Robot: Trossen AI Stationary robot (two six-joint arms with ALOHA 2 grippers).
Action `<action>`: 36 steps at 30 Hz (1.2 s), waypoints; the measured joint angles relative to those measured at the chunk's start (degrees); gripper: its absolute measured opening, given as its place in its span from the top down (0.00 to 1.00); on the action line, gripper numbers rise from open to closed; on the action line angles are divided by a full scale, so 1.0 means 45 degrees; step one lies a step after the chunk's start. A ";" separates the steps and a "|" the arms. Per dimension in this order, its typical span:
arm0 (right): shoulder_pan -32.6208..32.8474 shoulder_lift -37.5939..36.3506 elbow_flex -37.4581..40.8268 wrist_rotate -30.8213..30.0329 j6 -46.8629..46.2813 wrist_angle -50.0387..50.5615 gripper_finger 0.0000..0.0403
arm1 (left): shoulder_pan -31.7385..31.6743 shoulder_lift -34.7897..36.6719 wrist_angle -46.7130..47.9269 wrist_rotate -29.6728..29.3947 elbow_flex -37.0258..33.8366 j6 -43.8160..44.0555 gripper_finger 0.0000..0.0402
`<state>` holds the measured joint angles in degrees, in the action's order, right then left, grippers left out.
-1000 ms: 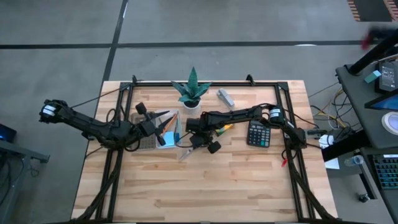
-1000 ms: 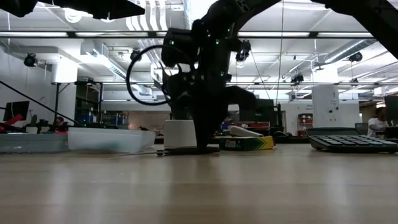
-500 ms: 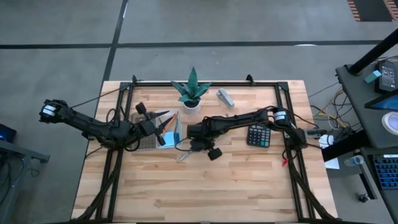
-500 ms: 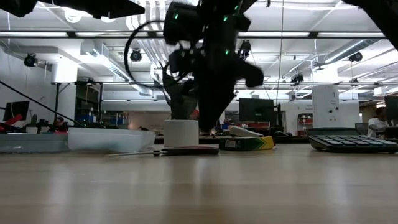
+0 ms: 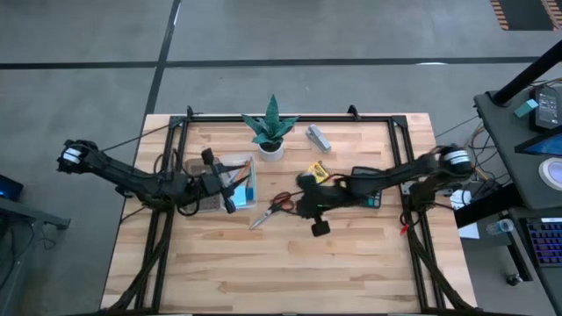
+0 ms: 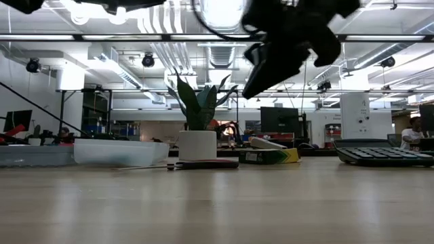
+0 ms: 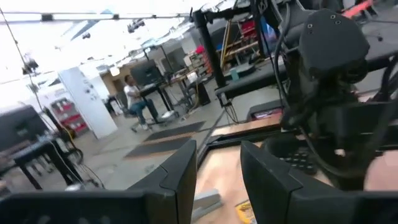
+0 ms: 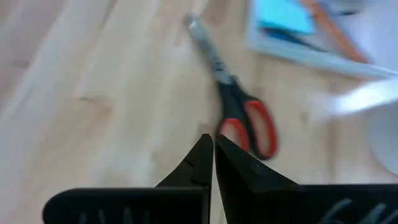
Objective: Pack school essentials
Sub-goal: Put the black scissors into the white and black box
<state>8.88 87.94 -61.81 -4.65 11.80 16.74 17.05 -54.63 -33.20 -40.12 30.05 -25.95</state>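
Note:
The red-handled scissors (image 5: 276, 207) lie flat on the table (image 5: 290, 263), blades pointing to the near left; the right wrist view shows them too (image 8: 244, 118). My right gripper (image 5: 299, 199) hangs shut above the table just right of the scissor handles, raised clear in the low view (image 6: 250, 91). The yellow-green crayon box (image 5: 316, 171) lies behind it. My left gripper (image 7: 217, 177) is open over the clear tray (image 5: 249, 161), which holds the light-blue notepad (image 8: 283, 14) and pencils (image 5: 240, 175). I cannot make out the eraser.
A green plant in a white pot (image 5: 270, 133) stands behind the tray. A grey oblong object (image 5: 318, 138) lies to its right. A calculator (image 5: 366, 191) sits partly under my right arm. The near half of the table is bare wood.
My right gripper has swung from beside the tray toward the table's right and risen well above the table top. The scissors, which it stood over, now lie uncovered and have stayed where they were.

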 joint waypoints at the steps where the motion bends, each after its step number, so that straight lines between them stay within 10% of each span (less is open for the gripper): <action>1: 0.0126 -0.0441 0.0606 -0.0441 -0.0063 -0.0693 0.98 | -0.0003 -0.0253 0.0005 -0.0001 0.0154 0.0225 0.73; 15: 0.1597 -0.6362 0.6266 -0.2680 0.1225 -0.6587 0.98 | -0.0018 -0.5760 0.0956 0.2325 0.2728 0.5880 0.73; 36: -0.0114 -0.9791 0.9832 -0.0325 0.3068 -1.1260 0.98 | -0.1651 -1.1308 1.0781 0.5824 0.8554 1.0709 0.73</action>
<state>8.37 43.88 -17.56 -6.11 25.61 -33.93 9.62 -105.51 15.32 -13.91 68.54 22.24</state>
